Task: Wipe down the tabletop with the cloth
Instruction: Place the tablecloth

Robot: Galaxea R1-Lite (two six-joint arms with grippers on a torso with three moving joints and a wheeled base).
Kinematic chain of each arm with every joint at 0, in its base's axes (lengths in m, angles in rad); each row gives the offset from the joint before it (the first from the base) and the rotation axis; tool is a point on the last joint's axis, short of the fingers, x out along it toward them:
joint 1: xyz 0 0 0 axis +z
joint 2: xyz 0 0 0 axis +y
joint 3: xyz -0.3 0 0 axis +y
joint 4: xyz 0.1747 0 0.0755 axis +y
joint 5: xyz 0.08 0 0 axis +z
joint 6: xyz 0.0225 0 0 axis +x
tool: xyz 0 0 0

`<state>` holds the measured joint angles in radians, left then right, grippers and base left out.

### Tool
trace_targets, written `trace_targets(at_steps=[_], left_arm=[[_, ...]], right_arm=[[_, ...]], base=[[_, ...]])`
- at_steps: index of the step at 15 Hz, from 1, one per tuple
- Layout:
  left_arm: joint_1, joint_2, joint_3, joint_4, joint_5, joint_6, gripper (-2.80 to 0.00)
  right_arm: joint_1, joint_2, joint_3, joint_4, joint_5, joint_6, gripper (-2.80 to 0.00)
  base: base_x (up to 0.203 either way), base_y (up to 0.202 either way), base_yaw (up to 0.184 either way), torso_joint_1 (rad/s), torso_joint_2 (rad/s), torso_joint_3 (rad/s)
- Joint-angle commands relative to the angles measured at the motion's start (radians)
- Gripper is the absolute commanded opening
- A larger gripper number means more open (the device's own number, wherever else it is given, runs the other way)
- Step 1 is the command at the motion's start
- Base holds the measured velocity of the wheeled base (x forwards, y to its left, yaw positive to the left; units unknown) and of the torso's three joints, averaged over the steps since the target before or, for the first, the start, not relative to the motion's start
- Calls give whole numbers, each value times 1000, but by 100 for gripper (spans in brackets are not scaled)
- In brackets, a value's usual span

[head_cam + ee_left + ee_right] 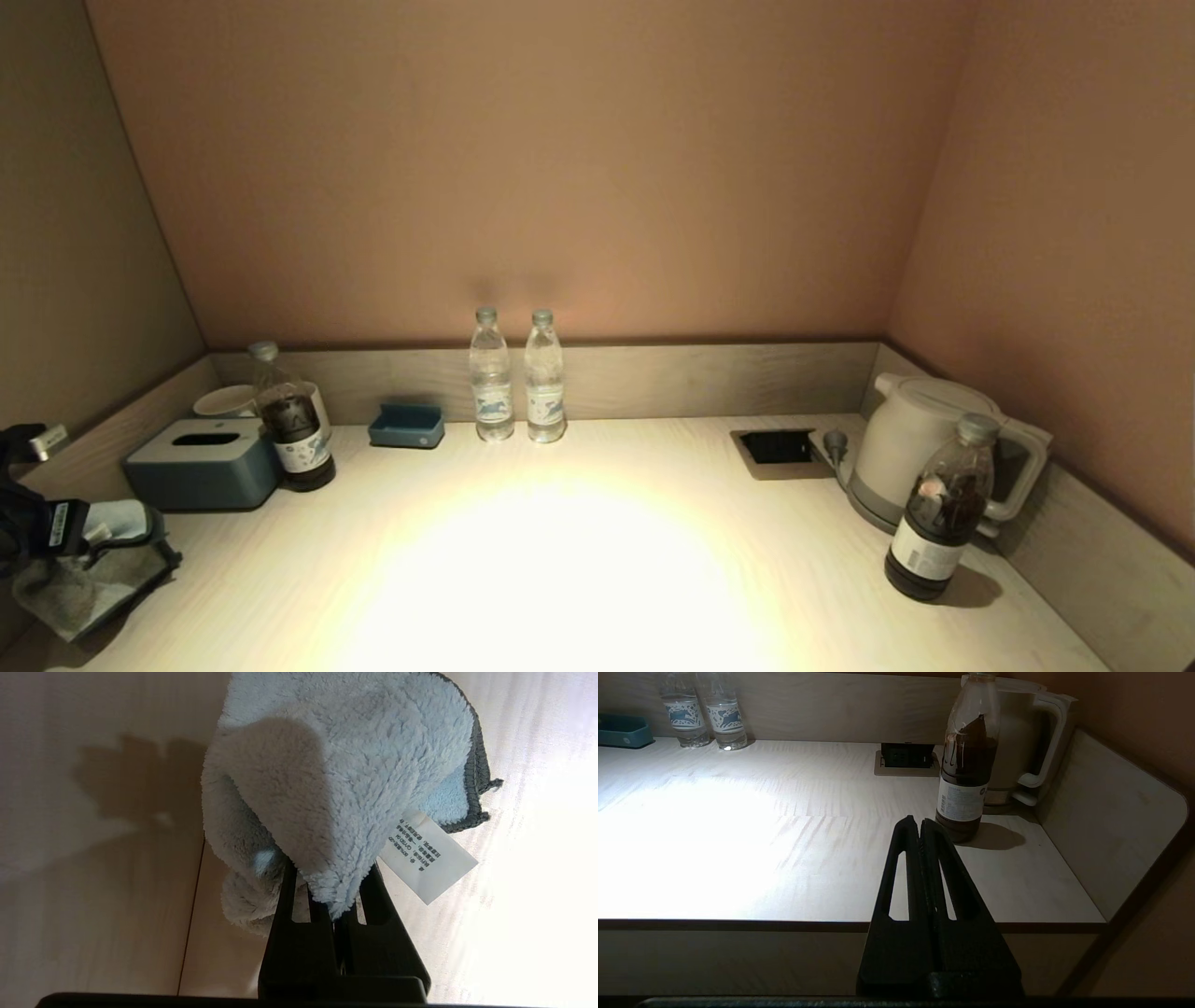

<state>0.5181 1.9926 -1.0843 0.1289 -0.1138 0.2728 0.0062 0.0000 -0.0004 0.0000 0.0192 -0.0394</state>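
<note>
Here left gripper point(322, 891) pinches fleecy microfibre cloth point(345, 765) near-left on tabletop point(579, 560): soft, light, floppy; we'd hold bunched fold. Right gripper point(920, 828) closed, empty.

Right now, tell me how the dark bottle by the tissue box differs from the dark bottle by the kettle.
The left dark bottle stands at the back left, touching the tissue box; the right dark bottle stands nearer the front, before the kettle. The left one is about half full of dark liquid; the right one holds less, streaked up its wall. Both are upright, capped and labelled. The left pincer holds the cloth; the right pincer is parked.
</note>
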Motion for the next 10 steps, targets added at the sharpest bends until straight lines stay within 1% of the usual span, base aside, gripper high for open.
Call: trace_targets(at_steps=[1,7,8,10], left_arm=[[0,7,-2,1,0,2,-280],[0,26,0,1,28,6,-280],[0,35,-2,1,29,6,0],[0,38,-4,1,29,6,0]], right_arm=[[0,0,-1,0,1,-1,-280],[0,0,0,0,1,-1,-280],[0,0,0,0,1,-1,-280],[0,0,-1,0,1,-1,-280]], base=[[0,0,0,0,0,0],[0,0,0,0,0,0],[0,0,0,0,0,0],[0,0,0,0,0,0]])
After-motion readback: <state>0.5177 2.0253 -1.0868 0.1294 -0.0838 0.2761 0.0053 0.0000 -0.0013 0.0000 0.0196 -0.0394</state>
